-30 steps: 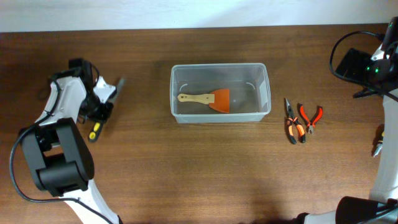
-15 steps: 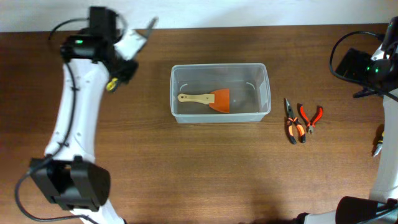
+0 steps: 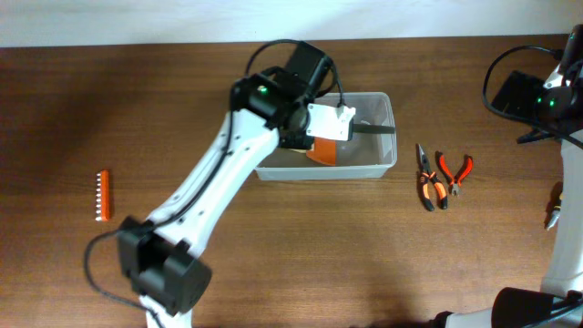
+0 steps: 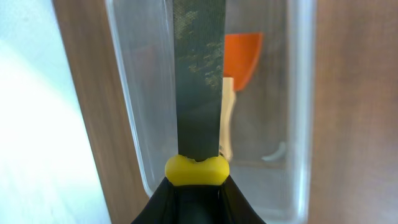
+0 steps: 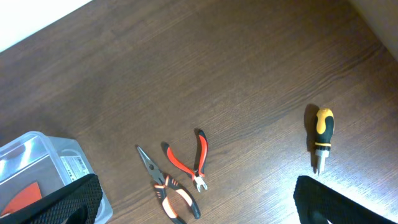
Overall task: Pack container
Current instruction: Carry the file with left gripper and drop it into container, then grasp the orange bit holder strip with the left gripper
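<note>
No writing, brand, number or sign can be read anywhere. The container [image 5: 37,155] carries a pale sticker label [image 5: 74,165] on its end wall, seen from the right wrist, but its print is too small and blurred to make out. The file [image 4: 198,74], the stubby screwdriver [image 5: 322,127], the long-nose pliers [image 5: 158,180] and the orange-handled cutters [image 5: 199,155] show no legible marking.

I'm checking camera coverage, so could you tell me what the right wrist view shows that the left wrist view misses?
Only right wrist: needle-nose pliers, red cutters and a yellow-and-black screwdriver on the table. Only left wrist: the left gripper holding a file over the container. Both: the container, the orange spatula inside it, and the table.
</note>
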You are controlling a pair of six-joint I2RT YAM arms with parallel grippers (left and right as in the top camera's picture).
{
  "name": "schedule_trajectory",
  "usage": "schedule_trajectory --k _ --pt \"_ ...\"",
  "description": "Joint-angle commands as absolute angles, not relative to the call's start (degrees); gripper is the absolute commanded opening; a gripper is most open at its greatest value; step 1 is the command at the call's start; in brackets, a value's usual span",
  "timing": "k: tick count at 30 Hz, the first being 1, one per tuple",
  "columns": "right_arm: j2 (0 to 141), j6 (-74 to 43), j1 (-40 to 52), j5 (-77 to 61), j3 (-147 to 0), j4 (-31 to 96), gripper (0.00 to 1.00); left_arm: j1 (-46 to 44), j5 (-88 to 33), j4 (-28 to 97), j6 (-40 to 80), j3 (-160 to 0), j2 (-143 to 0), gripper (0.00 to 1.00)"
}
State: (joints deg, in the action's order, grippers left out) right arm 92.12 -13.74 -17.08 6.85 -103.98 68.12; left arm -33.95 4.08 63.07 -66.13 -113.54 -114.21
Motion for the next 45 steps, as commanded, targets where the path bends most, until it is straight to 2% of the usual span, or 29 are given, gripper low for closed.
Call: schedule_trajectory --k 1,11,18,20,23,25,30,35,39,42,45 --pt "92.27 -14.46 -17.32 7.77 -104.09 67.96 0.99 -32.6 5.98 59.99 -70.96 -114.04 -119.92 0.02" --pt "92.27 -14.46 -17.32 7.77 -104.09 67.96 0.99 -31.4 5.87 47.42 -70.87 -114.04 -130.91 0.04" --pt "92.27 -14.44 -17.32 7.77 -104.09 67.96 0.99 -28.93 5.85 40.01 -60.47 -114.06 -132.31 0.5" --pt "92.27 -14.46 -17.32 7.77 -104.09 67.96 0.99 -28.47 5.89 39.97 -58.24 -114.06 -132.18 0.56" --pt "92.27 -14.46 -17.32 7.77 -104.12 67.96 0.99 -28.42 6.7 41.39 -54.39 -114.08 -131.17 0.61" --pt "92.27 -14.46 -17.32 7.77 -104.12 67.99 0.99 -28.67 7.64 43.31 -49.78 -114.41 -128.92 0.69" --pt "92.27 -14.46 -17.32 7.77 -104.09 67.96 0.99 -28.82 15.62 53.12 -37.26 -118.8 -122.32 0.79" --pt "92.27 -14.46 -17.32 7.77 -104.09 67.99 0.99 -26.79 18.28 67.66 -27.2 -122.52 -113.69 0.8" --pt "92.27 -14.46 -17.32 7.77 -104.12 67.99 0.99 -20.64 18.26 74.63 -18.65 -122.52 -108.51 0.84" --pt "92.27 -14.44 -17.32 7.77 -104.09 67.96 0.99 -13.45 18.15 80.84 -12.88 -122.52 -107.81 0.93" --pt "92.27 -14.46 -17.32 7.77 -104.09 67.99 0.99 -5.74 14.37 85.45 -12.01 -121.38 -108.81 0.95"
